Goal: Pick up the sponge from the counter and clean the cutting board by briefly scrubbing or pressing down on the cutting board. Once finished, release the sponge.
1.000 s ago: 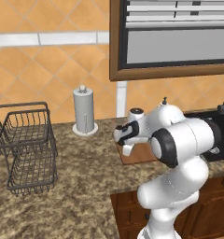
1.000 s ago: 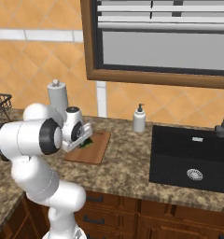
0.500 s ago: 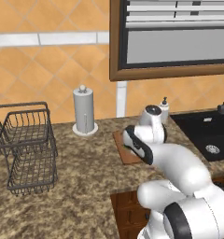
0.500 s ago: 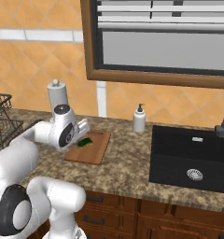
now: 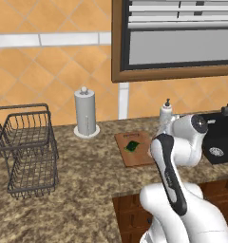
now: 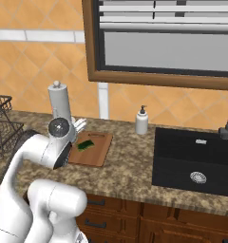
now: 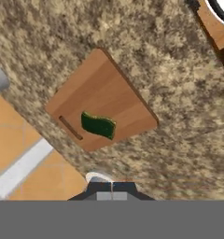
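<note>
The small dark green sponge point(image 7: 99, 125) lies flat on the reddish-brown wooden cutting board point(image 7: 109, 88) near its slot handle — free of the gripper. The board rests on the speckled brown granite counter point(image 5: 87, 190). The two-finger gripper's tips are close together.

Green sponge point(image 7: 99, 125) flat on cutting board point(image 7: 115, 91)

A kitchen: granite counter point(image 6: 130, 173), black sink point(image 6: 196, 161), tiled wall point(image 5: 44, 71), wooden cabinets point(image 6: 182, 225).
</note>
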Motion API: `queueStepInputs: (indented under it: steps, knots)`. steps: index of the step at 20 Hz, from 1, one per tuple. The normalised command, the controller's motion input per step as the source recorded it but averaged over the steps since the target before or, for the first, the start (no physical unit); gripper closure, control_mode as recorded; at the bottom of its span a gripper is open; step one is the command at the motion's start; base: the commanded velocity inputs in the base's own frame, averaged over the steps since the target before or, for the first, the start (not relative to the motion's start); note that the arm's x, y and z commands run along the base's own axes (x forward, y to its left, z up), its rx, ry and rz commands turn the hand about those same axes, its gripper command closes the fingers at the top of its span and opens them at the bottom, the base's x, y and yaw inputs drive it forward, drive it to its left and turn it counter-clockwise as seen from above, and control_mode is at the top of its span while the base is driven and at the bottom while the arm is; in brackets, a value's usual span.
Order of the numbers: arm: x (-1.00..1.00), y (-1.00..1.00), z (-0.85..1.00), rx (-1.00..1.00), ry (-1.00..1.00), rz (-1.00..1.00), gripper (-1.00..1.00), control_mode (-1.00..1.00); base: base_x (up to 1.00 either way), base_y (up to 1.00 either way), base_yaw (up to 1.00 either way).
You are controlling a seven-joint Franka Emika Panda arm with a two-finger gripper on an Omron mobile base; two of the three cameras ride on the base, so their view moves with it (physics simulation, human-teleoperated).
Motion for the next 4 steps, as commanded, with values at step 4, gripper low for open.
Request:
queueStepInputs:
  steps: [4]
  knots:
    - [-0.51, -0.54, 1.0, 0.35, -0.09, 0.19, 1.0, -1.0, 0.0, 0.0, 0.0]
